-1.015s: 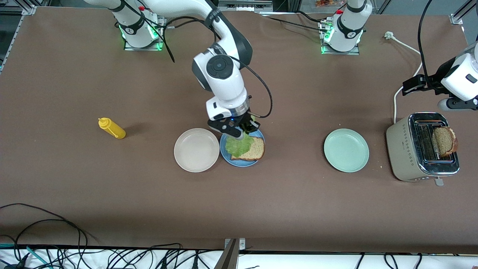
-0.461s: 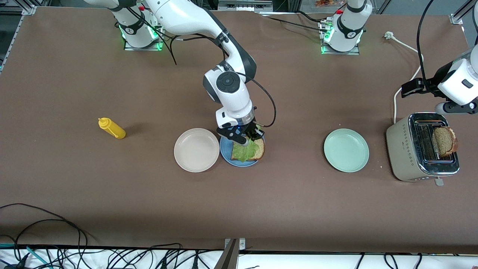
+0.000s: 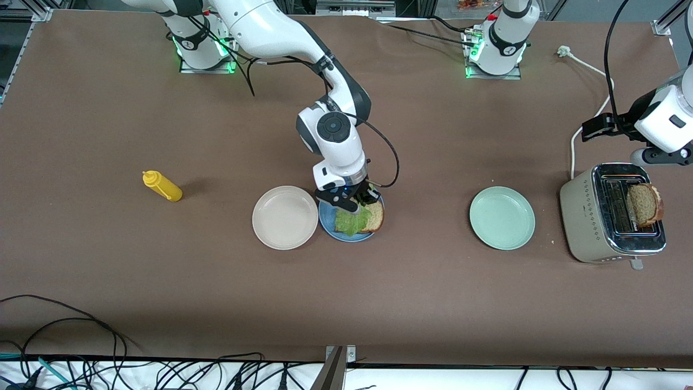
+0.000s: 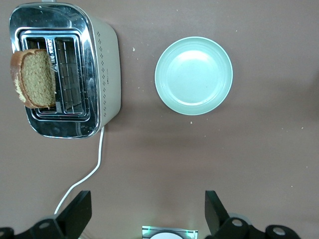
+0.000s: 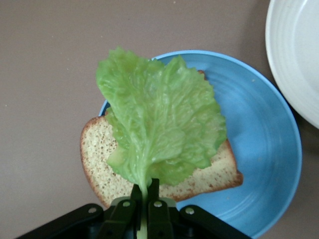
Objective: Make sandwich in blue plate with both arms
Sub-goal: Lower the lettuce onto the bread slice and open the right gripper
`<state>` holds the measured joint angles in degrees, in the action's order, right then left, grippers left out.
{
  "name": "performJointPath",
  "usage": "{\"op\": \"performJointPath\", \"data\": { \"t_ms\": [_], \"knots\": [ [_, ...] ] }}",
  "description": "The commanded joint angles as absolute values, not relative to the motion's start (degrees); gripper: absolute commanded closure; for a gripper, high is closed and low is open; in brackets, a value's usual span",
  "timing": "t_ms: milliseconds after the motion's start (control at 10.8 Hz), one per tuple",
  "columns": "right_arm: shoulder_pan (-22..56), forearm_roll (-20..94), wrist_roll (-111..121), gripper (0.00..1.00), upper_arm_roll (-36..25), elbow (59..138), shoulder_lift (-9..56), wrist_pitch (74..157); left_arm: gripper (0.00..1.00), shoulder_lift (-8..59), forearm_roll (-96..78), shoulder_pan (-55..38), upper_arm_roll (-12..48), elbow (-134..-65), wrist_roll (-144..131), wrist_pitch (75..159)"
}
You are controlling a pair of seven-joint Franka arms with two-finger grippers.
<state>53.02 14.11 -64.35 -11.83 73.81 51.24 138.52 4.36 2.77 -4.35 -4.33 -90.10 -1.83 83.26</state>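
Near the middle of the table (image 3: 108, 260) we find the blue plate (image 3: 327, 225), its rim touching or almost touching the cream-white plate (image 3: 285, 217) that sits toward the right arm's end. Toward the left arm's end a stretch of bare brown surface separates the blue plate from the mint-green plate (image 3: 502, 218), and the toaster (image 3: 595, 216) stands near that plate, closer to the table's end. A yellow squeeze bottle (image 3: 162, 186) lies well apart, toward the right arm's end. Nearer to the front camera the tabletop runs open up to a tangle of black cables (image 3: 81, 346) at the edge.

On the blue plate lies one bread slice (image 5: 209, 174), which overhangs the rim slightly on one side in the right wrist view. The lettuce leaf (image 5: 159, 129) hangs spread over that slice, covering much of it.

The right arm (image 3: 281, 32) reaches from its base out over the table, its wrist bent down over the blue plate. We see the right gripper (image 5: 146, 196) clamped on the stem of the lettuce leaf, fingers pressed together.

The left arm (image 3: 666, 116) waits high over the table near the toaster, where a second bread slice (image 4: 34, 77) stands up from a slot. The left gripper (image 4: 148, 214) has its fingers (image 4: 77, 211) spread wide with nothing between them.
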Motion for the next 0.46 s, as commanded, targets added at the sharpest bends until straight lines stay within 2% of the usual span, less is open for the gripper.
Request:
{"op": "performJointPath", "data": {
  "t_ms": [0, 369],
  "knots": [
    [52.21, 12.83, -60.74, 1.0, -11.16, 71.19, 52.56, 140.79, 0.0, 4.31, 3.87, -3.87, -3.87, -89.74, -1.58, 83.32],
    [52.21, 13.09, -60.21, 1.0, -11.08, 71.37, 52.73, 143.25, 0.0, 4.31, 3.87, -3.87, -3.96, -89.74, -1.58, 83.32]
  ]
}}
